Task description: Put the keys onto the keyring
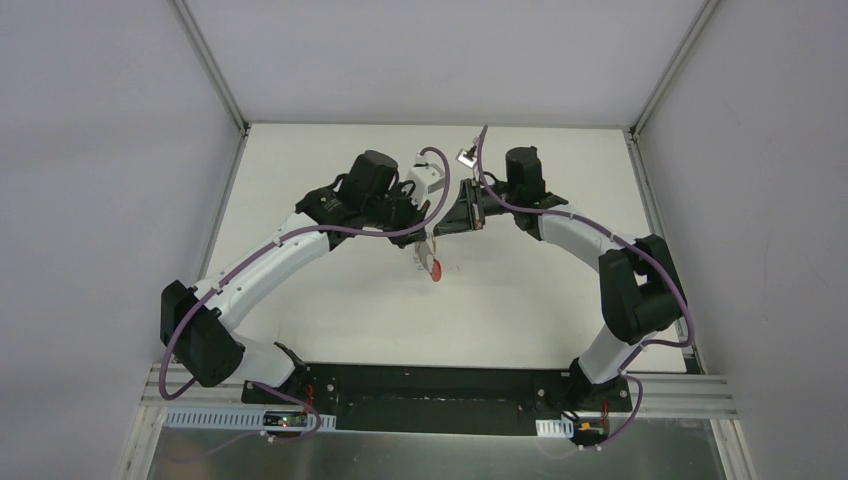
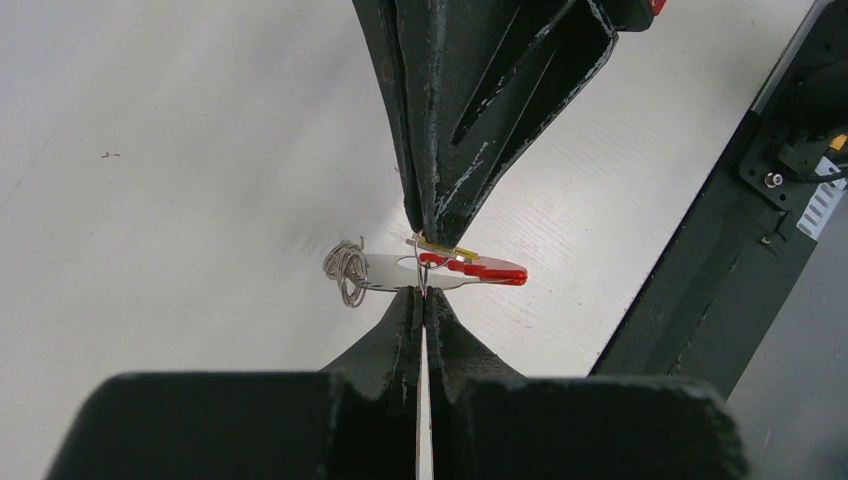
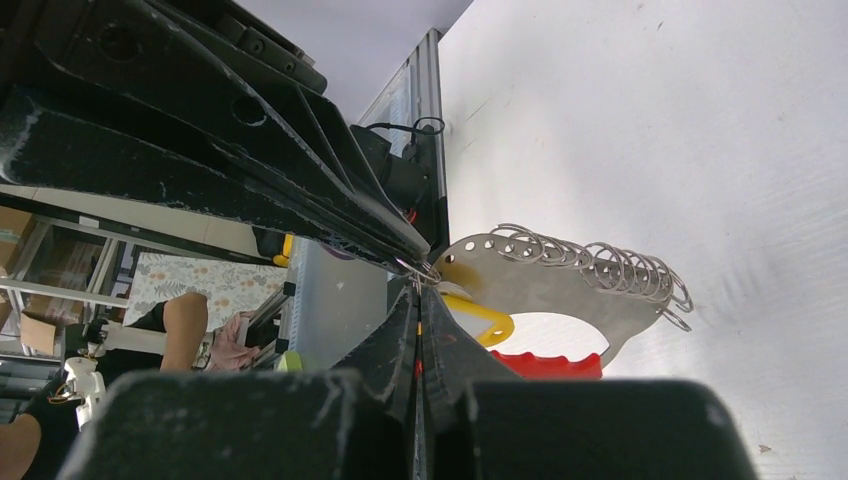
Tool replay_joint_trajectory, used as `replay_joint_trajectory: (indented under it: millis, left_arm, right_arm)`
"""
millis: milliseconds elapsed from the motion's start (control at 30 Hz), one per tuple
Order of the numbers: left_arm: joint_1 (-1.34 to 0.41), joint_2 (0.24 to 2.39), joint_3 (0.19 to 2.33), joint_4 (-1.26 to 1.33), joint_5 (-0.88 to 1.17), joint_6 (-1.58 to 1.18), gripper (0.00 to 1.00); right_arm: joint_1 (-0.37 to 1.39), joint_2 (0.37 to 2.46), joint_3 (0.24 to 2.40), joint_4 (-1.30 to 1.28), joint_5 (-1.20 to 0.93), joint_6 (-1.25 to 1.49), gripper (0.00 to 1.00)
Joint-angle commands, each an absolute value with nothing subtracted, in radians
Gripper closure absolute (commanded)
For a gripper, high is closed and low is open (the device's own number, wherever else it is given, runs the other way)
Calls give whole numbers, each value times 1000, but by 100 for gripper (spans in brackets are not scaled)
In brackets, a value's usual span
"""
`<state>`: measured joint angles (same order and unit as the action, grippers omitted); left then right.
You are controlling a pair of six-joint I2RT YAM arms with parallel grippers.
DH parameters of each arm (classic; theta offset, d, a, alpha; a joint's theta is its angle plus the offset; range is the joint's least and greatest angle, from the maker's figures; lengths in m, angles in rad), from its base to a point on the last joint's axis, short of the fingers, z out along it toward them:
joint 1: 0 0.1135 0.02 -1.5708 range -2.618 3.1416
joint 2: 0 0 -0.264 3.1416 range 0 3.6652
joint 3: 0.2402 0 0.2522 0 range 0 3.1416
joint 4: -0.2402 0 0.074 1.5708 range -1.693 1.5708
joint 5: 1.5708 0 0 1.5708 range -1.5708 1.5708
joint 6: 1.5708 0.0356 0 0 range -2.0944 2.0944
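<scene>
The keys are a grey metal fan with several wire loops along its top edge, a red curved band below and a yellow piece beside it. They hang in mid-air between both grippers, also seen in the top view and the left wrist view. My left gripper is shut on the bunch's edge. My right gripper is shut on a thin wire keyring at the bunch's end. The two sets of fingertips nearly touch there.
The white table lies below the hanging bunch. A black base rail runs along the near edge. Grey walls with metal frame posts enclose the table.
</scene>
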<state>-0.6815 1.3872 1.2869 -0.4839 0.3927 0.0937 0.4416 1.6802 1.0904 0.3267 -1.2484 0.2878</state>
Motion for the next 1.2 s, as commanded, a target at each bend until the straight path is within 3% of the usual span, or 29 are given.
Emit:
replay_joint_trajectory:
  millis: [0, 1167]
  left_arm:
    - [-693, 1364, 1283, -454, 443, 100, 100]
    - [-692, 1342, 1257, -415, 426, 101, 100]
  right_arm:
    - [434, 1666, 1136, 303, -1231, 226, 100]
    - [474, 1699, 1154, 161, -1190, 93, 100]
